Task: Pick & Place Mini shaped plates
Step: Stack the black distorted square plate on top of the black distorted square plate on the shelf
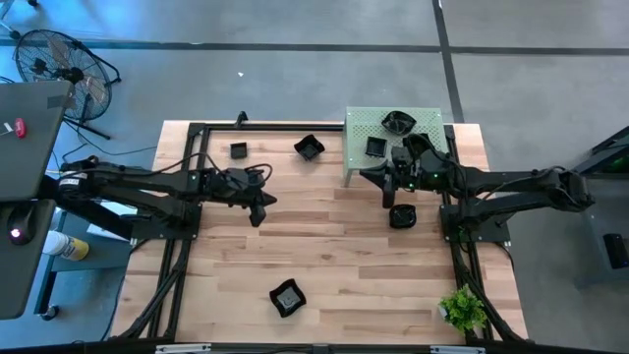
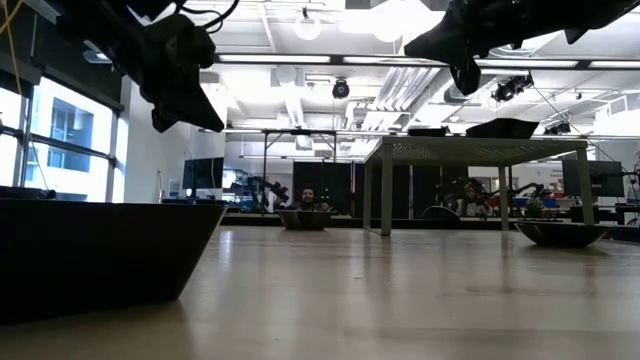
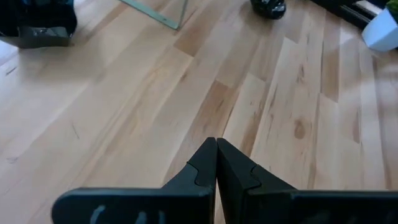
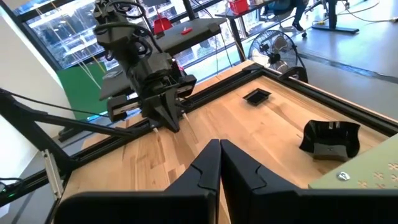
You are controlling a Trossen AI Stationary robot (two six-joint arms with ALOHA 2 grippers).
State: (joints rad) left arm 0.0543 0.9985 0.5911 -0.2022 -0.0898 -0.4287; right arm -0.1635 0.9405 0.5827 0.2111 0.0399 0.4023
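Both claws hang empty above the wooden tabletop (image 1: 324, 246), fingers pressed together. The left claw (image 1: 257, 215) is left of centre; the right claw (image 1: 389, 200) is beside the pale green stand (image 1: 359, 138). Two black mini plates (image 1: 398, 123) lie on the stand. Others lie on the tabletop: one (image 1: 403, 215) near the right claw, two at the far edge (image 1: 309, 147), one (image 1: 287, 298) near the front.

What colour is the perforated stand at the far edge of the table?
Pale green, with rows of small holes; the stand shows best in the high view.
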